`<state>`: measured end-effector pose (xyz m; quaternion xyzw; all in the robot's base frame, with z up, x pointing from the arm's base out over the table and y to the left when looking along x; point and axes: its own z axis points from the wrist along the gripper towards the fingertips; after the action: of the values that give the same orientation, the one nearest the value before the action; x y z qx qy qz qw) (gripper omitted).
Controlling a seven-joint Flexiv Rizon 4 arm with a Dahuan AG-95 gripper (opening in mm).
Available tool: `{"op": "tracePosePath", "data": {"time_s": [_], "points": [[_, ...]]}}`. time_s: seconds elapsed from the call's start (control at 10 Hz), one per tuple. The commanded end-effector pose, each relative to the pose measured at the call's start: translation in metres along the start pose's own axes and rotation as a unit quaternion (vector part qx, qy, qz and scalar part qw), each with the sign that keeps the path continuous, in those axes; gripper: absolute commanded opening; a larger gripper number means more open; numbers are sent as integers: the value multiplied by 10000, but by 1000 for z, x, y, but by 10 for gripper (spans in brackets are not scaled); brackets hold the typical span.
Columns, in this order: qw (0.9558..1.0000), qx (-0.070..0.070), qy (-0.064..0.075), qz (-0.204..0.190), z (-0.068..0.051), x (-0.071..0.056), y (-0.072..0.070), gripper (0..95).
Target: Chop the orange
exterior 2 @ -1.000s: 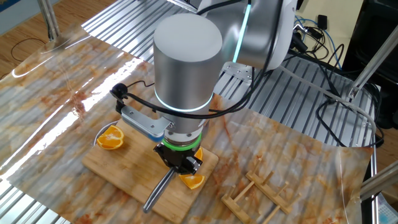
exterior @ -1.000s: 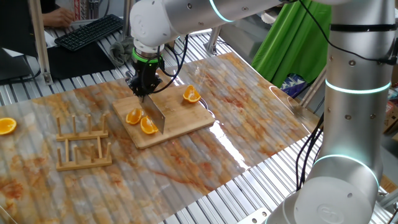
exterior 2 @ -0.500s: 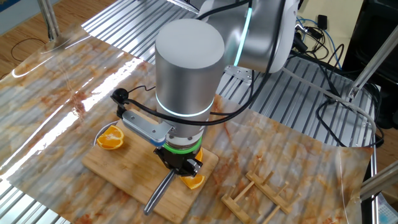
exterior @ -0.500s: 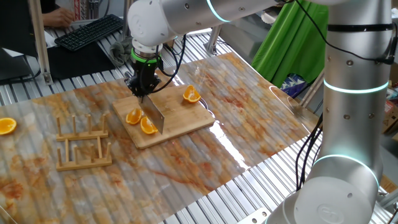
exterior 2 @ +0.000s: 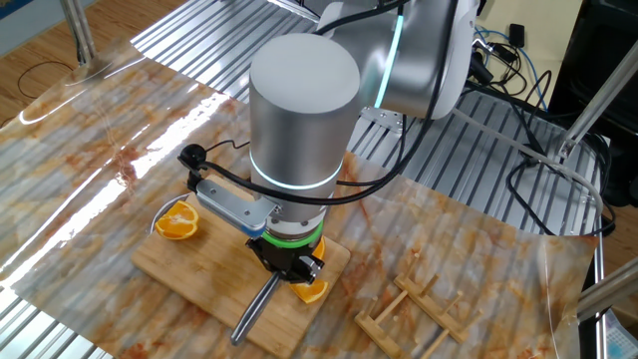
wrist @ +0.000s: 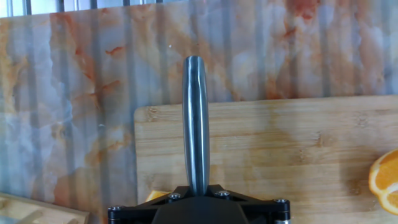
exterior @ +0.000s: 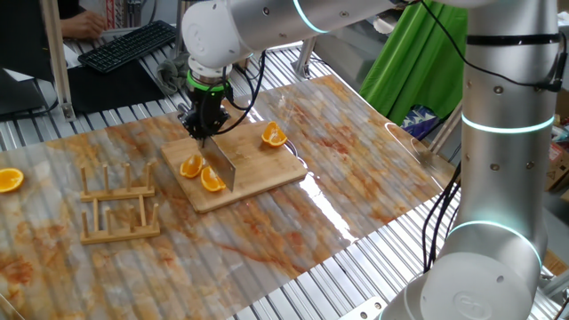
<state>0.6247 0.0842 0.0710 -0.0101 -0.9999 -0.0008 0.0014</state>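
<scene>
claw [exterior: 204,133] clamped on knife [exterior: 222,164] — blade beside two orange wedges [exterior: 202,172] on board [exterior: 267,169].

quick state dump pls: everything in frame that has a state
end effector: shut on knife handle, pointing down
knife: held, blade beside the wedges
orange wedges: cut, on board
orange wedge: cut, board corner
orange half off board: on table
wooden rack: empty

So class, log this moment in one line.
pincer: shut on steel knife | blade beside two orange wedges | wooden board
</scene>
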Motion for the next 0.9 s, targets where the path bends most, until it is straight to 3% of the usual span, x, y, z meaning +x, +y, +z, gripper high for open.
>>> {"op": "tracePosePath", "data": {"time_s": [0.1,0.9], "points": [[10000,-2,-25,35,0,1,0,0],[9998,-39,-148,99,4,18,1,0]]}}
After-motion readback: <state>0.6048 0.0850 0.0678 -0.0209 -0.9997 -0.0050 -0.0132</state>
